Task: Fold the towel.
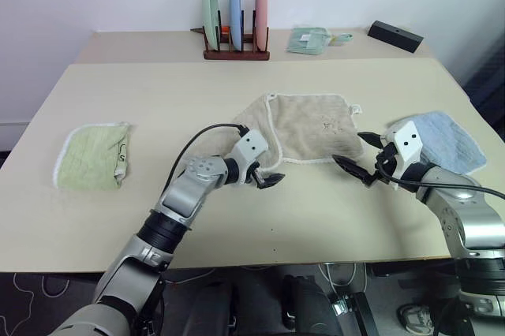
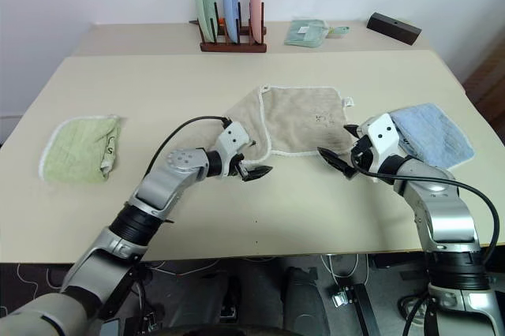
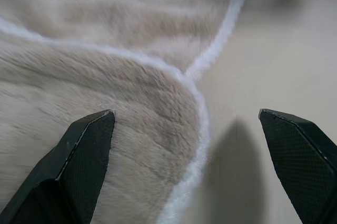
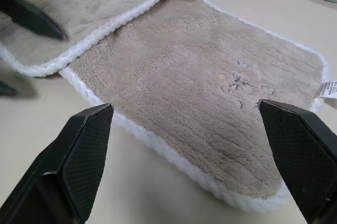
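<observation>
Nearest the worktop's front edge, two black two-fingered grippers reach in from bent arms: the left gripper (image 1: 267, 181) points right with fingers spread, released, at the folded front-left corner of the one beige terry towel with white piped edging (image 1: 312, 127), and the right gripper (image 1: 360, 156) points left, fingers wide and holding nothing, just off the towel's front-right corner. The towel lies mid-worktop between them, with one light green towel (image 1: 92, 156) near the left edge, one light blue towel (image 1: 448, 139) near the right edge, and three upright plates in one wooden rack (image 1: 235, 11) at the back.
</observation>
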Controlling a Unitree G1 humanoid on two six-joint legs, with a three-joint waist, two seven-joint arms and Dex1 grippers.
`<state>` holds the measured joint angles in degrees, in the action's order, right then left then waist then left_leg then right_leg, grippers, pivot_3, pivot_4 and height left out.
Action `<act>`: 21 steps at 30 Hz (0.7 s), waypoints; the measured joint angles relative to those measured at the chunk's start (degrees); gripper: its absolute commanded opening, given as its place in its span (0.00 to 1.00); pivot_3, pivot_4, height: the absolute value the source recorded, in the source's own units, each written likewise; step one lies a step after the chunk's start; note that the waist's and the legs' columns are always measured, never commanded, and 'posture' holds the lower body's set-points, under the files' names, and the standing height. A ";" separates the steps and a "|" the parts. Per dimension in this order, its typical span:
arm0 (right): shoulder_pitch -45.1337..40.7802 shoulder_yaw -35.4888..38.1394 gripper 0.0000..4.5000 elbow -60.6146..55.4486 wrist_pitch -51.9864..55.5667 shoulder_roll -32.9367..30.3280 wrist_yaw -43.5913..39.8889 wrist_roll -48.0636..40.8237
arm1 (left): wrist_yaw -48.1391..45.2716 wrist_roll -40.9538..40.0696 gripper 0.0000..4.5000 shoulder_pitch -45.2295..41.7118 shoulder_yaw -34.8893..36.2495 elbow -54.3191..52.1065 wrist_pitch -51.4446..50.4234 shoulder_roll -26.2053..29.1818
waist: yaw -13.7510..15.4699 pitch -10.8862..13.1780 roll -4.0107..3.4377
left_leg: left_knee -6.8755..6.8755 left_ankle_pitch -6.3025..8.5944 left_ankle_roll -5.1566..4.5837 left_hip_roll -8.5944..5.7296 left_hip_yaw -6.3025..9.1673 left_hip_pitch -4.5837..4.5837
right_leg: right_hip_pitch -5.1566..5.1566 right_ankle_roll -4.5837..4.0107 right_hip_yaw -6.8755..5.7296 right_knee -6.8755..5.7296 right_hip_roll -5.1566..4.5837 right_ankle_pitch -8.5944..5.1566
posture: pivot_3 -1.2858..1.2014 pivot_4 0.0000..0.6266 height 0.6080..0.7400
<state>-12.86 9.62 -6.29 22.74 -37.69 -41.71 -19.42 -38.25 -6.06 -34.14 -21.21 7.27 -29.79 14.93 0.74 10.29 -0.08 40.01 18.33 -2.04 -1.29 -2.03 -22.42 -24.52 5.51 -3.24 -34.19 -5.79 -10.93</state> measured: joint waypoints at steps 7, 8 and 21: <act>-1.15 -0.22 1.00 -0.27 0.51 0.23 0.32 0.05 | -0.03 0.42 0.06 0.78 1.28 -0.69 0.10 0.12 | 0.05 0.00 0.00 | 0.01 0.00 0.00 0.00 0.01 0.00 | 0.00 0.00 0.00 0.00 -0.02 0.00 | 0.52 0.24 0.98; -1.28 -0.27 1.00 -0.26 0.50 0.23 0.28 0.07 | -0.01 0.43 0.01 0.94 1.66 -0.69 0.16 0.20 | 0.05 0.00 0.00 | 0.01 0.00 0.00 0.00 0.02 0.00 | 0.00 0.00 0.00 0.00 -0.02 0.00 | 0.52 0.24 0.98; -3.63 -3.16 1.00 2.05 -1.26 -2.70 -2.98 2.97 | -12.27 -6.66 0.01 11.89 8.76 -14.39 4.51 14.66 | -0.17 0.01 -0.02 | -0.02 0.00 0.02 0.07 0.01 -0.02 | -0.09 -0.06 0.01 -0.01 -0.03 -0.03 | 0.52 0.24 0.98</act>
<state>-16.49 6.46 -4.24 21.48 -40.38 -44.69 -16.45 -50.52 -12.72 -22.25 -12.45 -7.11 -25.28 29.59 0.56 10.29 -0.10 39.99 18.33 -2.03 -1.23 -2.02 -22.43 -24.60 5.45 -3.23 -34.20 -5.83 -10.95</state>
